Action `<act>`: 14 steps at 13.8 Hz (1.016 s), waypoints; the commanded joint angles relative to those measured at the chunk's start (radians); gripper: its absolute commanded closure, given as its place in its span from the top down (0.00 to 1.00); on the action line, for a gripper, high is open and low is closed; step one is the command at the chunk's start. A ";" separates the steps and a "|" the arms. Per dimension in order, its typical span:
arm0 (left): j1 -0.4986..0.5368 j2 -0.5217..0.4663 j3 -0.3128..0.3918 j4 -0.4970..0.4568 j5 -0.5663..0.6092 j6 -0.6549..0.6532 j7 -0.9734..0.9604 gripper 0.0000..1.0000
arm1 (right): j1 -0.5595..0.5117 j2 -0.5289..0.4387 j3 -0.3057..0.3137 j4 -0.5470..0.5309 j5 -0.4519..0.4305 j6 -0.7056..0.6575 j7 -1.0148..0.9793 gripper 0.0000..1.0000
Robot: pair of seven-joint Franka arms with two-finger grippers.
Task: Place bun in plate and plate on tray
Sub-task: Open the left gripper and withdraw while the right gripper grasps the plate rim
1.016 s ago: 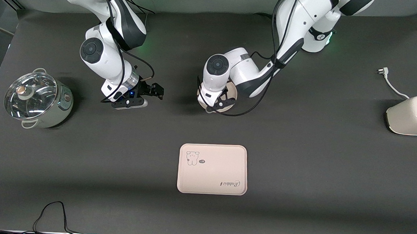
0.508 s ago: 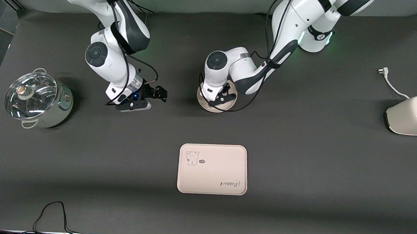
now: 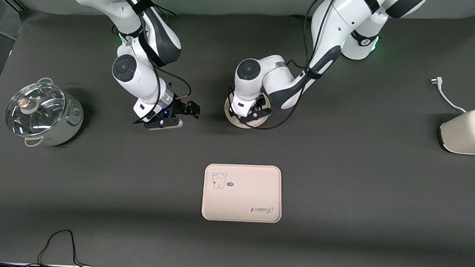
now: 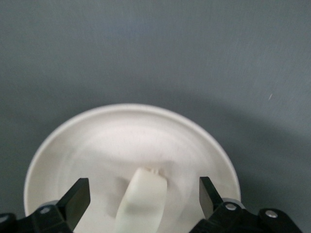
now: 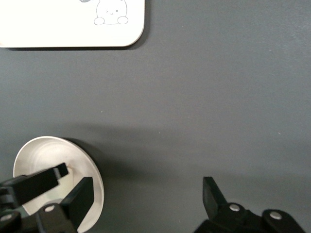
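- The table (image 3: 339, 186) is covered in a dark mat, with a toaster (image 3: 468, 131) at the left arm's end and a lidded pot (image 3: 42, 113) at the right arm's end.
- The tray (image 3: 241, 192) lies bare, nearer the front camera than the plate.
- The plate (image 4: 121, 131) sits beneath the left gripper (image 4: 145, 196), whose fingers are spread wide on either side of the bun, touching nothing.
- The right gripper (image 3: 186, 110) hovers over the mat beside the plate, fingers wide apart and holding nothing.
- The bun (image 4: 143, 199) rests in the plate.
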 commanded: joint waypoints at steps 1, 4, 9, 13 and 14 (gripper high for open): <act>0.056 -0.082 0.000 0.012 0.021 -0.115 0.022 1.00 | 0.030 0.010 0.000 0.000 0.019 0.025 0.026 0.99; 0.137 -0.165 -0.008 0.020 0.014 -0.227 0.154 1.00 | 0.047 0.013 0.002 -0.017 0.019 0.036 0.027 0.98; 0.352 -0.297 -0.010 0.023 -0.056 -0.338 0.558 1.00 | 0.112 0.092 0.067 -0.023 0.018 0.182 0.222 0.97; 0.585 -0.360 -0.008 0.055 -0.160 -0.440 0.977 1.00 | 0.170 0.180 0.092 -0.025 0.002 0.309 0.308 0.96; 0.629 -0.362 -0.008 0.093 -0.162 -0.504 1.034 1.00 | 0.175 0.191 0.092 -0.034 0.002 0.329 0.308 0.96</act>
